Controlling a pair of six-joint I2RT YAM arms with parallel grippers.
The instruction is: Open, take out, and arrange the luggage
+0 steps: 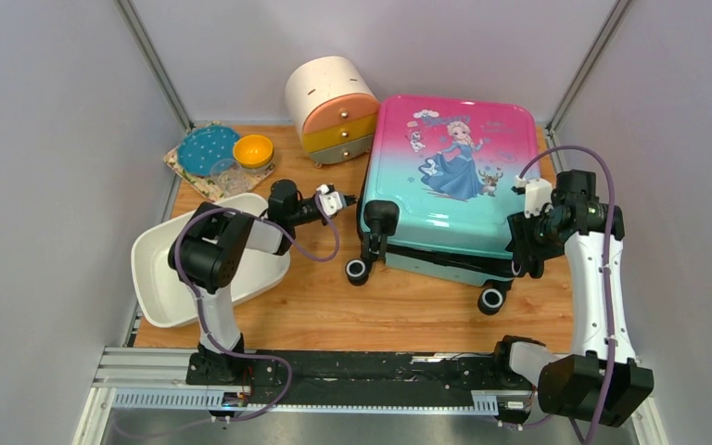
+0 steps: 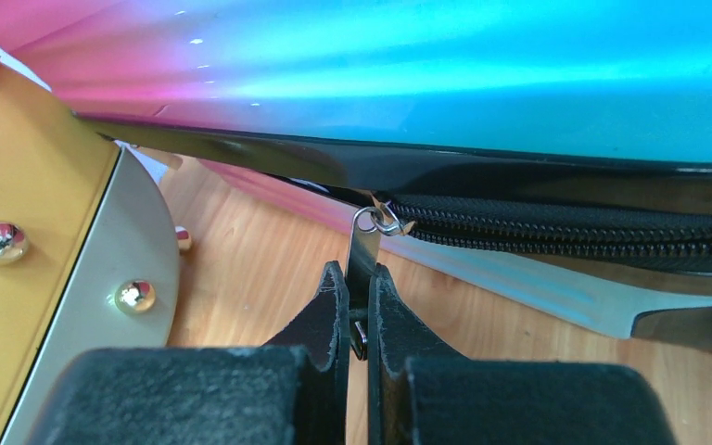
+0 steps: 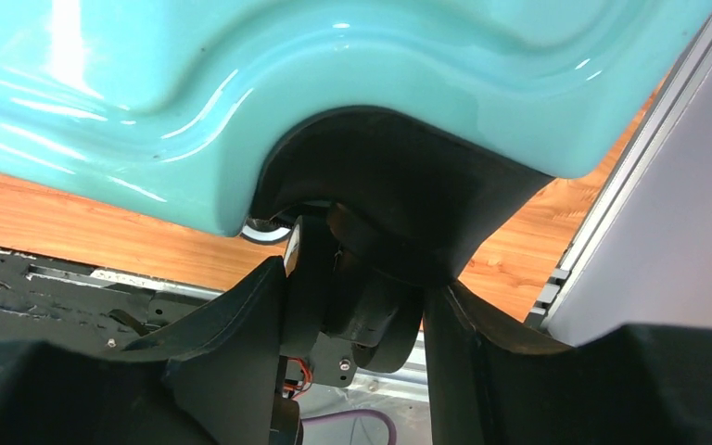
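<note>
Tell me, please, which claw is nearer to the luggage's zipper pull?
Left. The left claw is shut on the zipper pull; the right claw clamps the luggage's black wheel mount at the opposite side.

The luggage (image 1: 445, 176) has a hard, smooth, shiny plastic shell. Its zipper pull (image 2: 363, 250) is shiny metal. The tabletop (image 1: 334, 306) is smooth wood with grain. The left gripper (image 2: 358, 283) looks matt, rough and black.
</note>
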